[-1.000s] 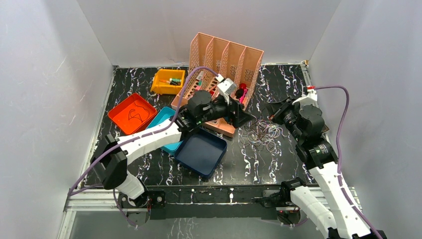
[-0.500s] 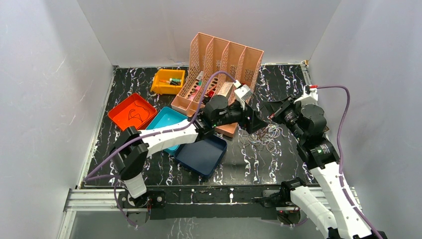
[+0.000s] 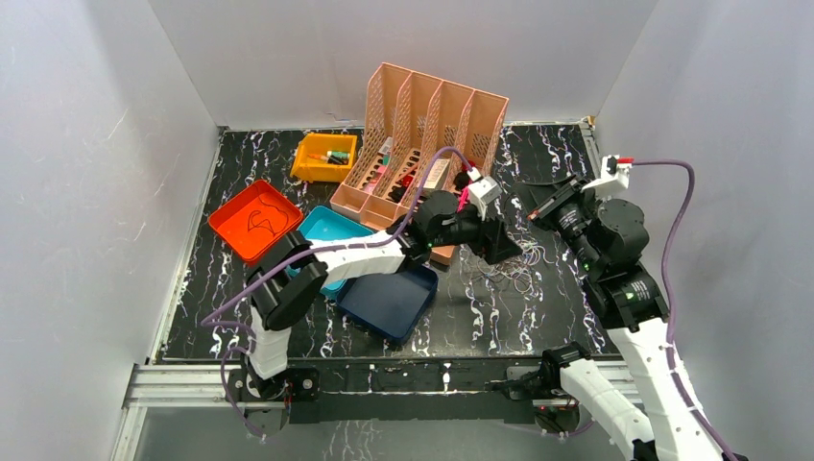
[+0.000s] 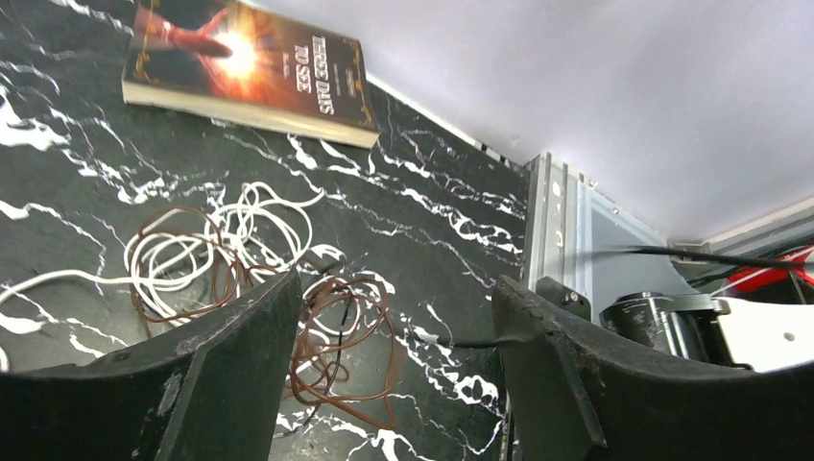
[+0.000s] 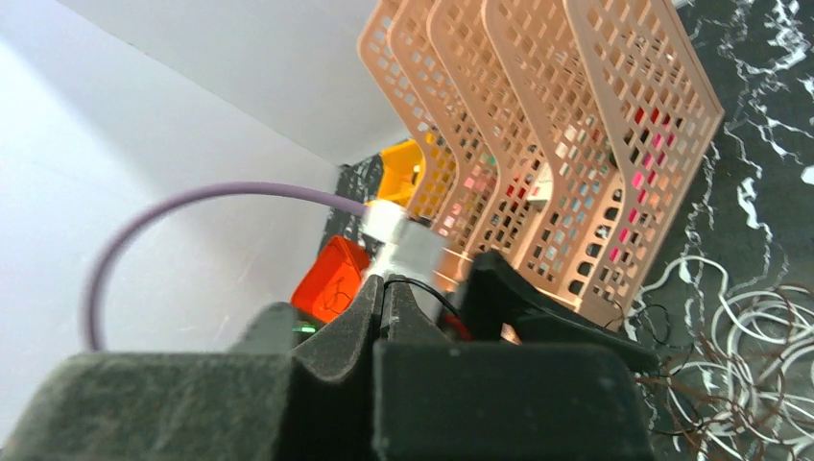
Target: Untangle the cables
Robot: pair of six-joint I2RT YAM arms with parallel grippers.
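Note:
The cables [image 3: 514, 264] lie as a loose tangle of thin brown, white and black wires on the black marbled table, right of centre. In the left wrist view the tangle [image 4: 240, 264] lies just beyond my open left gripper [image 4: 395, 288], and a thin black wire [image 4: 461, 341] runs to its right finger. In the top view the left gripper [image 3: 501, 248] sits low over the tangle's left edge. My right gripper [image 3: 539, 205] is raised behind the tangle. It is shut [image 5: 384, 286] on a thin black cable [image 5: 427, 288] that leaves its tips.
A pink file organizer [image 3: 432, 115] stands just behind the left arm. A dark blue tray [image 3: 389, 293], teal tray [image 3: 322, 230], orange tray [image 3: 254, 219] and yellow bin [image 3: 324, 156] lie to the left. A book [image 4: 250, 67] lies beyond the tangle.
My left arm has stretched to the right, bringing its open gripper from the organizer to the tangle. My right gripper has lifted.

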